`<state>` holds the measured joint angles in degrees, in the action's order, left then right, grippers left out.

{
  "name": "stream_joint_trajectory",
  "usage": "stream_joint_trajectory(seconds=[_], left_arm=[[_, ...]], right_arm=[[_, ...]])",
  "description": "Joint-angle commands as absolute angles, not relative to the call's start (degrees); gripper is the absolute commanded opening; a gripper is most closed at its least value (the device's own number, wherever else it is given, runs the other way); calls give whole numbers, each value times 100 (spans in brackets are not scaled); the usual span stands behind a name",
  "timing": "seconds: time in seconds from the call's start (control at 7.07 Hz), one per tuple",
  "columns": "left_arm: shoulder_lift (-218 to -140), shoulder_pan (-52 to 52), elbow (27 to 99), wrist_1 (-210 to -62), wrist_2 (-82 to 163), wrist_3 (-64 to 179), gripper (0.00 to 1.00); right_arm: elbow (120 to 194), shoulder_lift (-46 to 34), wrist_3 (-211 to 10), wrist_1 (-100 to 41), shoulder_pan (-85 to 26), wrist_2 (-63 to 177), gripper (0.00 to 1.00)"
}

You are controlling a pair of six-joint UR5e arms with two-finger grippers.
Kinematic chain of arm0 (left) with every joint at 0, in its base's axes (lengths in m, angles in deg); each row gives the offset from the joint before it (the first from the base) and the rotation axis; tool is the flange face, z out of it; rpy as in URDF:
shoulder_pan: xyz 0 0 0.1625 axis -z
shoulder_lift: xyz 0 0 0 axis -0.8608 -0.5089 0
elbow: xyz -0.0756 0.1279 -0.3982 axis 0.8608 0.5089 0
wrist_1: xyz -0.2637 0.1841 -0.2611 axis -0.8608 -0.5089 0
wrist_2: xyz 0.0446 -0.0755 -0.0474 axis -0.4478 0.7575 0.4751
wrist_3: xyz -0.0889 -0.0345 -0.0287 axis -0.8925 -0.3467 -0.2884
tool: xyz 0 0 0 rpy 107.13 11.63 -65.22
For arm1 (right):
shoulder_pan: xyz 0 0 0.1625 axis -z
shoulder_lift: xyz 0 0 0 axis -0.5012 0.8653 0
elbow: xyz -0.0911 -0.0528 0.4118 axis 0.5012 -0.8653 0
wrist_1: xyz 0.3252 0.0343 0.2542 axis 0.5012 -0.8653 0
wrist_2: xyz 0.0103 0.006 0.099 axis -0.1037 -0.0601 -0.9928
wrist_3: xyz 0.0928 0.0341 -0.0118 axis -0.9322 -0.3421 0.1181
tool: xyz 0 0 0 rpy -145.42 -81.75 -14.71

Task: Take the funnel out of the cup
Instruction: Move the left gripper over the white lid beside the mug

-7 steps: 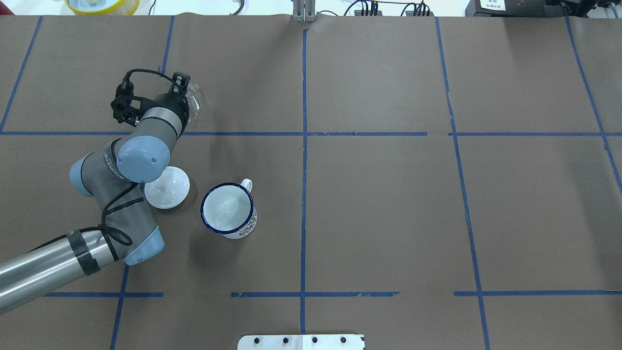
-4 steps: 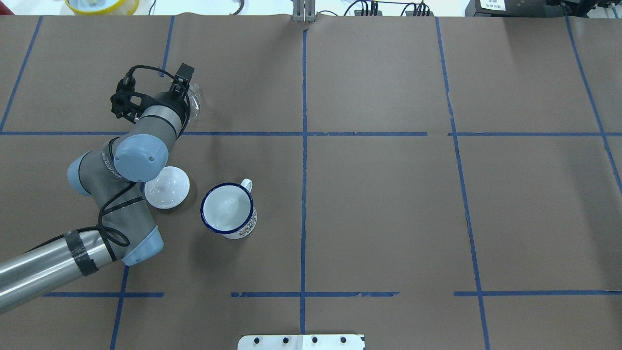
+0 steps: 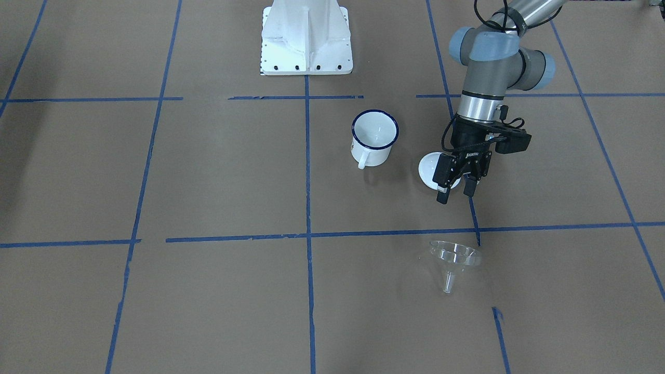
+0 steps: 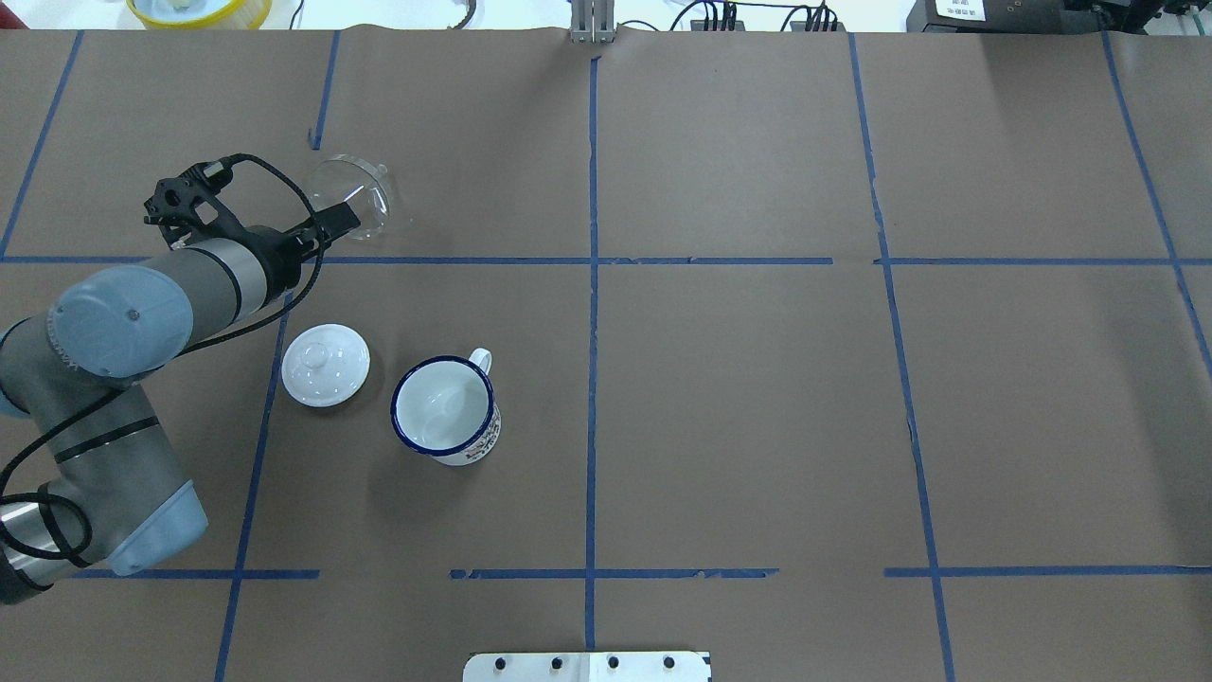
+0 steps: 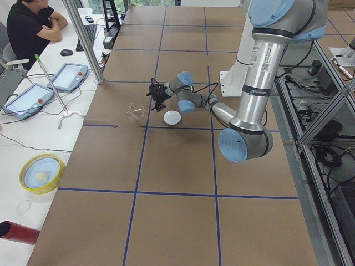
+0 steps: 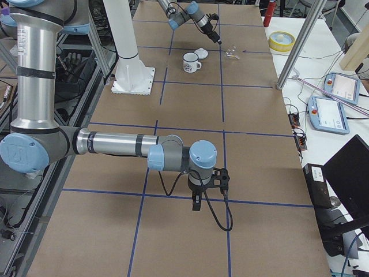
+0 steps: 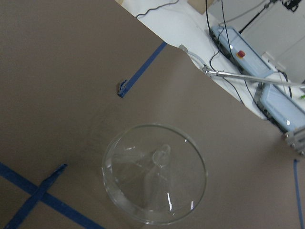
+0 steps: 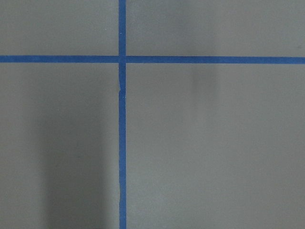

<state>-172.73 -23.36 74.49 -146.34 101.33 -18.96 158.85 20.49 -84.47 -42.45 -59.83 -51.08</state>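
Note:
The clear funnel (image 4: 352, 194) lies on its side on the brown table, apart from the cup; it also shows in the front view (image 3: 453, 257) and fills the left wrist view (image 7: 155, 171). The white cup (image 4: 445, 409) with a dark blue rim stands upright and empty (image 3: 375, 136). My left gripper (image 3: 456, 193) is open and empty, raised above the table between the funnel and the lid, touching neither; in the overhead view it (image 4: 333, 220) sits just beside the funnel's rim. My right gripper (image 6: 196, 203) points down at bare table far from both; it is open.
A white round lid (image 4: 325, 365) with a knob lies left of the cup in the overhead view, partly behind my left gripper in the front view (image 3: 428, 169). The robot's white base (image 3: 306, 39) stands behind the cup in the front view. Blue tape lines (image 4: 592, 284) cross the table.
My left arm has swung back to the left and off the funnel, uncovering it. The funnel, cup and lid have stayed in place.

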Motion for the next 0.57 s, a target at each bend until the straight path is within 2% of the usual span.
stream_joint_trajectory(seconds=[0.0,0.42], left_arm=[[-17255,-2276,7846,-13586,11418,-458,100],[-17307,-2015,7820,-12942,12598,1442,100]], right_arm=[[15885,2049,-8447,-4244,-5983,-5108,100],[15885,2049,-8447,-4244,-5983,-5108,100]])
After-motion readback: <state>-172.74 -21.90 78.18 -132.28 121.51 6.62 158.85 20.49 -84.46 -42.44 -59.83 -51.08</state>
